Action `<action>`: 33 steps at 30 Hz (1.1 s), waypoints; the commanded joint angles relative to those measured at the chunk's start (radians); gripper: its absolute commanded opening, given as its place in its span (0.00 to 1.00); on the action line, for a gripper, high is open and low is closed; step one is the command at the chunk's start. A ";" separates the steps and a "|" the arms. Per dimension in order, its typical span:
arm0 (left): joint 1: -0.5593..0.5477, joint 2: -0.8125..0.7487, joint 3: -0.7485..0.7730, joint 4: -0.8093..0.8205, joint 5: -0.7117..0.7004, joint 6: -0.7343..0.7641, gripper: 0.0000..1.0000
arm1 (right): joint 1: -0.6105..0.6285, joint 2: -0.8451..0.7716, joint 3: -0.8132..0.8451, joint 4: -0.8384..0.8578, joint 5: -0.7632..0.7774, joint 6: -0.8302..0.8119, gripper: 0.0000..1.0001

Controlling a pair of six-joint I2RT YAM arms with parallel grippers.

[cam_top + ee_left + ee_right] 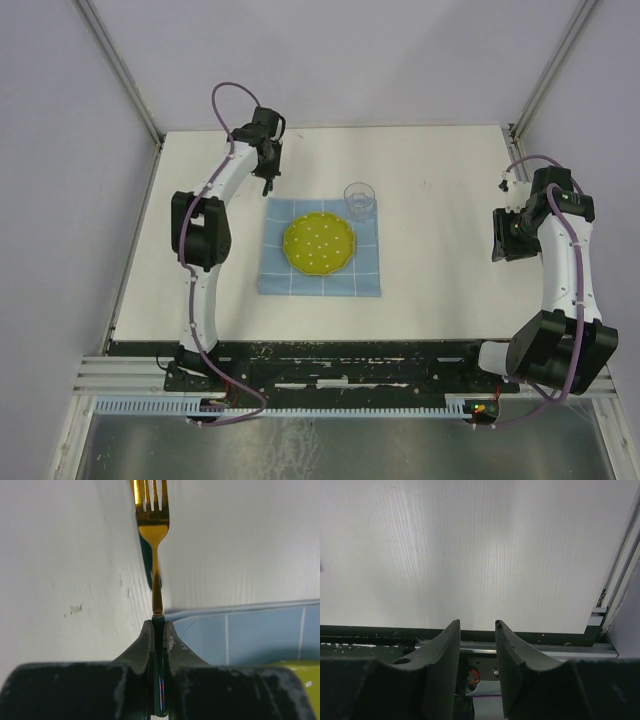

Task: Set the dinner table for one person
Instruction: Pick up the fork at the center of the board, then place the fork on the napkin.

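A gold fork (152, 525) with a dark green handle is clamped between my left gripper's (159, 626) fingers, tines pointing away over the off-white dinner table (60, 555). Another utensil lies close beside it. In the top view the left gripper (267, 180) hovers at the far left corner of a light-blue gridded cloth (290, 278). A yellow plate (319, 244) sits in the middle of the cloth, and a clear glass (360, 198) stands on its far right corner. My right gripper (505, 236) is far to the right, open and empty (477, 625), over bare table (470, 545).
The cloth's corner (250, 630) and the plate's rim (300, 672) show just right of the left fingers. A metal frame post (620, 580) and the black near rail (380, 632) border the table by the right gripper. Walls enclose the table on three sides.
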 commanded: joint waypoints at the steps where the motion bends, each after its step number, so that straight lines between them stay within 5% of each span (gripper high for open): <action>1: -0.020 -0.172 -0.153 -0.044 -0.077 -0.110 0.03 | -0.006 -0.029 0.026 0.020 -0.018 0.005 0.42; 33: -0.218 -0.533 -0.756 0.061 -0.158 -0.354 0.03 | -0.006 -0.076 -0.011 0.015 0.002 -0.001 0.42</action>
